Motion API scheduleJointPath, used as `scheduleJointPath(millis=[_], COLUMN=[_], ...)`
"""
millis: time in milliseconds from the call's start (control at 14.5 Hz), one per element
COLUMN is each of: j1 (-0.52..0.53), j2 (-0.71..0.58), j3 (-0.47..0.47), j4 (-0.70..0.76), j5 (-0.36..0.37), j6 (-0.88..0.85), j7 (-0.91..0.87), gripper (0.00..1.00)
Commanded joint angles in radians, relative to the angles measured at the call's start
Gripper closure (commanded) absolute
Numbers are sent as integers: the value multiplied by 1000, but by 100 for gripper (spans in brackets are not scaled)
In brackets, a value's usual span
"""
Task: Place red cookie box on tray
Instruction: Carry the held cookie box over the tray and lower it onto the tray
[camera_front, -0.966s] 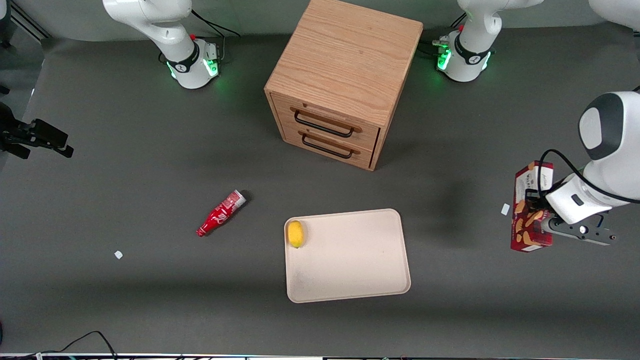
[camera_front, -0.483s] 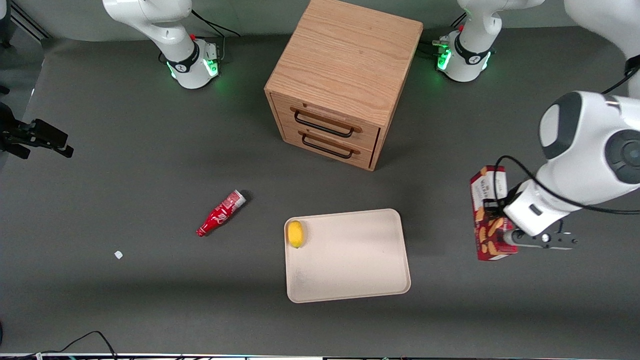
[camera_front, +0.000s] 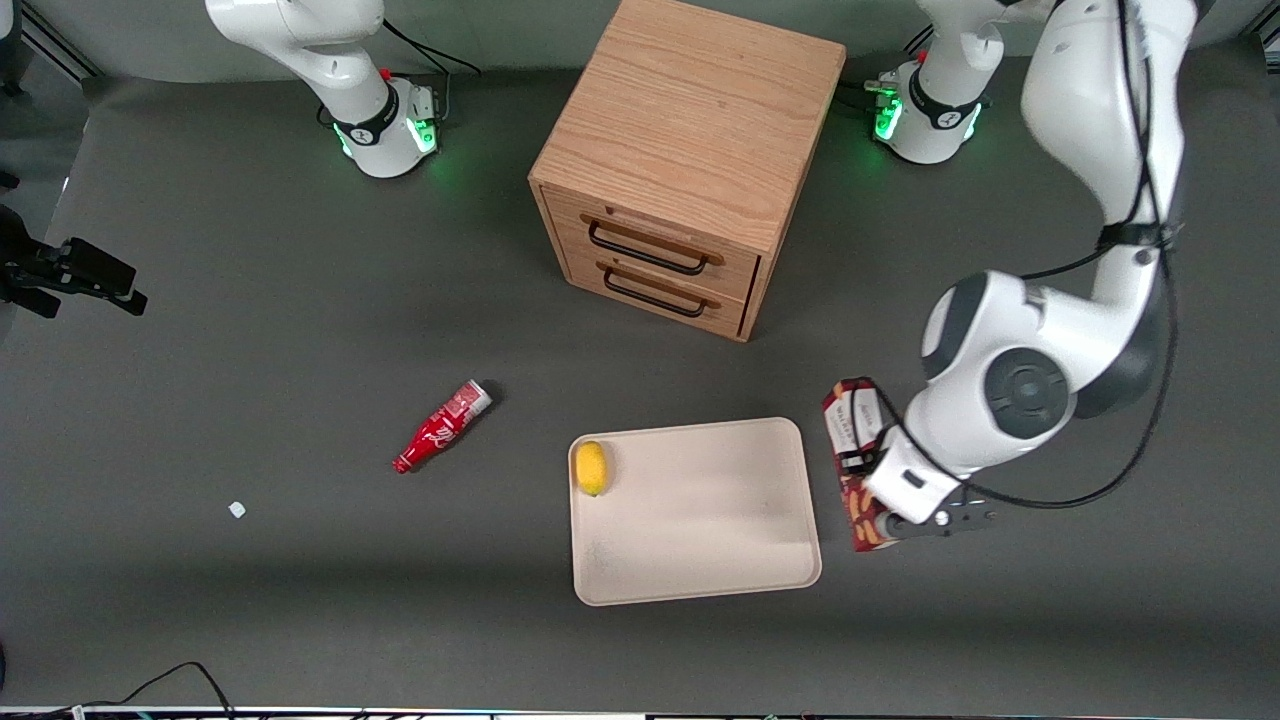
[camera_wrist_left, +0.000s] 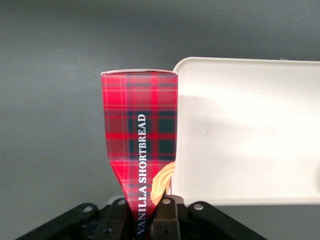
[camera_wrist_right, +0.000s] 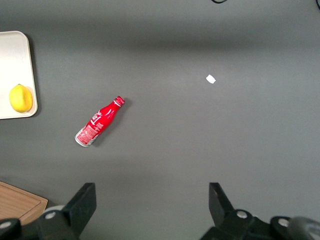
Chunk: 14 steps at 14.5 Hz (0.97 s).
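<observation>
Just beside the tray (camera_front: 700, 560), at its edge toward the working arm's end of the worktop (camera_front: 250, 380), the gripper (camera_front: 872, 500) held the red cookie box (camera_front: 850, 420) clamped between its fingers (camera_wrist_left: 167, 212). The box hung in the air, lifted clear of the worktop, its long axis running roughly parallel to the tray's short edge and not yet over the tray surface as seen from the front. From the left wrist view the carton's tartan side (camera_wrist_left: 142, 145) showed the words "VANILLA SHORTBREAD" along its length, with a tan cookie picture near the fingers, and the cream tray (camera_wrist_left: 250, 130) lay alongside and below it, bare where it showed there. On the tray, a yellow lemon (camera_front: 592, 467) sat in the corner nearest the soda bottle, against the low rim. The red soda bottle (camera_front: 441, 427) lay on its side on the worktop, well apart from the tray, toward the parked arm's end. A small white scrap (camera_front: 237, 509) lay farther still toward that end and a little nearer the front camera. The wooden two-drawer cabinet (camera_front: 690, 150) stood farther from the front camera than the tray, both drawers shut, their dark handles facing the tray. The right wrist view showed the same lemon (camera_wrist_right: 20, 98), bottle (camera_wrist_right: 99, 122) and scrap (camera_wrist_right: 210, 78).
</observation>
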<state>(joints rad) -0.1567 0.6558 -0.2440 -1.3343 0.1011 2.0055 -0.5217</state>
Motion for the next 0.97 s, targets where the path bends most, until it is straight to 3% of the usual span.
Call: scheduleJointPath(millis=[0,345,759,828,897], j1=[-50,-84,-90,-90,-90], j2=[85,177,200,199,196], j3=[9,15,17,17,18], j4=[55,55,55,53,46], j5=[48,60,80,81,95], j6=[63,180,196,199,209], j7=[-78,-89,-95,-95,-86], gripper=[100,100,100,77,2])
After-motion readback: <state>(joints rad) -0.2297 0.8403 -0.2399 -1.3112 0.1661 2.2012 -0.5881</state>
